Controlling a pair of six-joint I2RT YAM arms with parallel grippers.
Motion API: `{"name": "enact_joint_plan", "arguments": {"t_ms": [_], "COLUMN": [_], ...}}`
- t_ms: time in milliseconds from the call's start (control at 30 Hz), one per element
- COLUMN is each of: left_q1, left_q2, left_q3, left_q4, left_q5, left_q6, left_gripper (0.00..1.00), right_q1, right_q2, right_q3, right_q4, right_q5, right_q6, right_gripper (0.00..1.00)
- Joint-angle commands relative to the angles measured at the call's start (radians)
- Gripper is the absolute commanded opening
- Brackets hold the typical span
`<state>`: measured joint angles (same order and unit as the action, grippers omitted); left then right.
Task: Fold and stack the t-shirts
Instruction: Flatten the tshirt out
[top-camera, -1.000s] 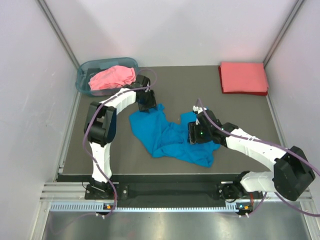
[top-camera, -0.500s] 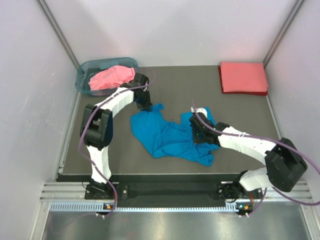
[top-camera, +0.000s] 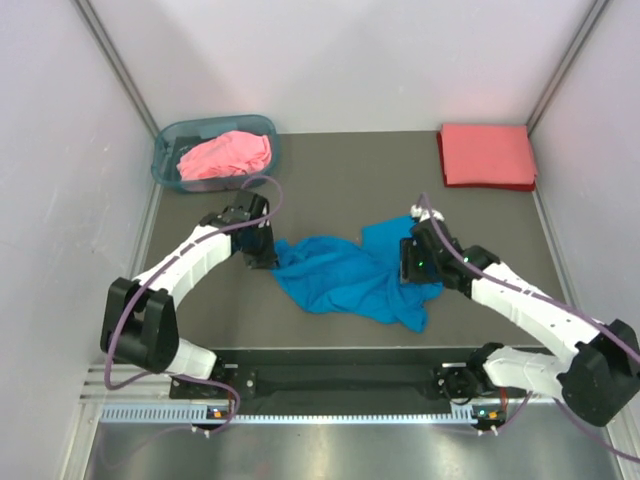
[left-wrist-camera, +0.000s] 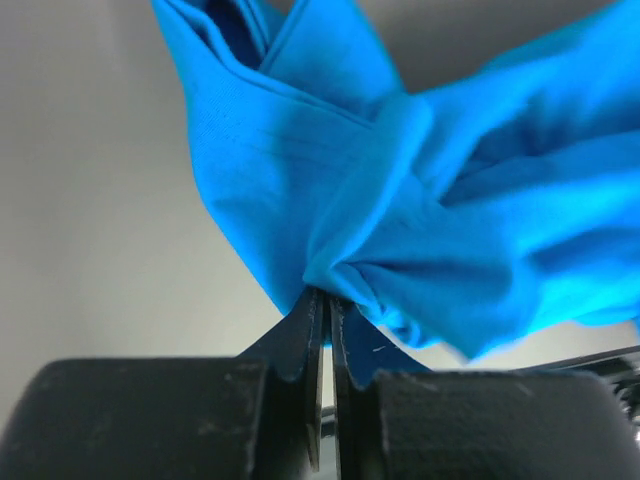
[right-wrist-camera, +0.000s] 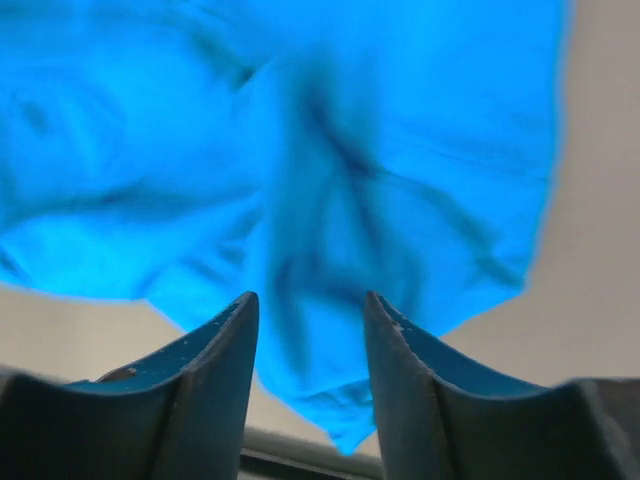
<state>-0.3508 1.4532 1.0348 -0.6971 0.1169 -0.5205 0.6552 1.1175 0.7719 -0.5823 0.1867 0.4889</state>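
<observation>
1. Three shirts are counted: one blue, one pink, one red.
2. The blue shirt is seen crumpled at the middle of the table, between the two grippers.
3. The pink shirt is bunched inside the single basket at the far left corner.
4. The red shirt is laid folded flat at the far right corner, well apart from the other two.
5. The left gripper is clamped on a gathered edge at the blue shirt's left end, with cloth pinched between nearly meeting fingers.
6. The right gripper is held at the blue shirt's right end with its jaws parted by a middling gap. Blue cloth is seen beyond them, but whether it is touched cannot be told.
</observation>
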Motion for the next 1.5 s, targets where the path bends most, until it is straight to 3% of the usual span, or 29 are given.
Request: {"name": "enact_joint_plan", "arguments": {"t_ms": [0, 133, 233, 367, 767, 1067, 1200, 1467], "left_q1": [0.004, 0.009, 0.019, 0.030, 0.036, 0.036, 0.036, 0.036], "left_q2": [-0.077, -0.065, -0.030, -0.036, -0.036, -0.027, -0.037, -0.005], "left_q3": [-0.077, -0.148, -0.156, -0.157, -0.168, -0.095, -0.023, 0.249], "left_q4": [-0.001, 0.045, 0.042, 0.071, 0.108, 0.080, 0.041, -0.036], "left_q5": [-0.023, -0.010, -0.029, -0.023, 0.033, 0.021, -0.026, -0.161], "left_q6": [0.005, -0.016, -0.022, -0.029, -0.046, -0.056, -0.041, 0.094], "left_gripper": [0.06, 0.10, 0.09, 0.10, 0.22, 0.31, 0.44, 0.57], "right_q1": [-0.165, -0.320, -0.362, -0.408, -0.471, -0.467, -0.466, -0.470], "right_q2": [0.016, 0.198, 0.402, 0.603, 0.866, 0.875, 0.852, 0.579], "right_q3": [0.133, 0.281, 0.389, 0.460, 0.575, 0.569, 0.605, 0.607], "right_q4": [0.030, 0.128, 0.157, 0.209, 0.246, 0.262, 0.207, 0.095], "right_q5": [-0.094, -0.092, -0.053, -0.128, -0.240, -0.241, -0.152, -0.047], "right_q6": [-0.079, -0.146, -0.216, -0.265, -0.381, -0.395, -0.398, -0.375], "right_gripper": [0.49, 0.45, 0.39, 0.39, 0.44, 0.30, 0.00, 0.00]}}
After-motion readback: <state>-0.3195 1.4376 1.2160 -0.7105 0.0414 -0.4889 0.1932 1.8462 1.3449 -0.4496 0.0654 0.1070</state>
